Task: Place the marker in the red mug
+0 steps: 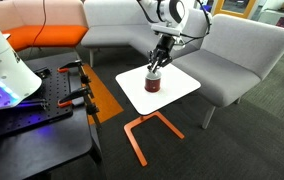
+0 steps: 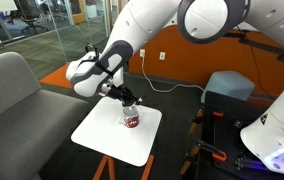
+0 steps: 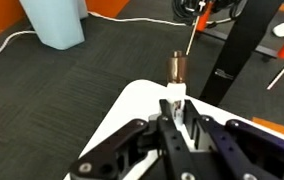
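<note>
One small dark red cylindrical mug point(image 1: 154, 82) with a whitish rim is standing near the middle of the white square counter point(image 1: 182, 85), a little above the centre of the frame in one exterior view and below it in the other. The counter is resting on an orange metal frame point(image 1: 147, 130) over dark carpet, with a grey upholstered sofa point(image 1: 237, 55) filling the upper right behind it.

The robot's black hand point(image 1: 158, 62) is hanging directly over the mug, its fingertips just above the rim in an exterior view point(image 2: 127, 101), and the white arm point(image 2: 172, 25) is reaching down to it from the upper part of that frame.

In the wrist view the hand point(image 3: 175, 112) is occupying the lower centre, its fingers point(image 3: 166, 108) pressing together on a slender marker with a white barrel and a brownish metallic cap point(image 3: 176, 75). The marker is pointing up the frame, beyond the rounded edge of the counter point(image 3: 127, 105). A pale blue stool point(image 3: 56, 20) is sitting on the carpet at the upper left, beside a white cable point(image 3: 2, 55) trailing across the floor.
</note>
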You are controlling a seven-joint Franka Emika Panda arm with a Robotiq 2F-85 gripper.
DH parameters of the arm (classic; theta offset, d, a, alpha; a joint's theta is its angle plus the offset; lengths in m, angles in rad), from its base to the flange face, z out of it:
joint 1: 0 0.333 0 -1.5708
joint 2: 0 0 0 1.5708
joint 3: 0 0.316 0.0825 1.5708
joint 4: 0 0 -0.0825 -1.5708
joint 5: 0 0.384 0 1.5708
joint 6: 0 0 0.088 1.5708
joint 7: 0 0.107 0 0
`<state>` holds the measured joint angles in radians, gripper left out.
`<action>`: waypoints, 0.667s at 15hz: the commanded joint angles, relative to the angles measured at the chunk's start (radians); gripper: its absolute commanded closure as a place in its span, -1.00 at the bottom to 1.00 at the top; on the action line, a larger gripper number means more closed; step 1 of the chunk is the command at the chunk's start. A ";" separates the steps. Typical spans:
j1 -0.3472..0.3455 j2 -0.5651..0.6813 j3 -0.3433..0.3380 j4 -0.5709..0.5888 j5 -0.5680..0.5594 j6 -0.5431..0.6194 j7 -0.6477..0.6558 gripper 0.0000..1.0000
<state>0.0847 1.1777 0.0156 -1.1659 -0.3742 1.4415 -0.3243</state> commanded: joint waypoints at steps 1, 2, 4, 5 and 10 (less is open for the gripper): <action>0.005 0.025 -0.007 0.031 -0.001 0.025 0.049 0.90; 0.004 0.025 -0.007 0.030 0.005 0.043 0.070 0.86; 0.004 0.005 -0.007 0.004 0.000 0.117 0.106 0.09; 0.001 -0.004 -0.004 -0.004 0.003 0.153 0.120 -0.04; -0.039 -0.152 0.024 -0.116 0.063 0.371 0.205 -0.79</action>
<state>0.0791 1.1441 0.0169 -1.1570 -0.3520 1.6990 -0.1722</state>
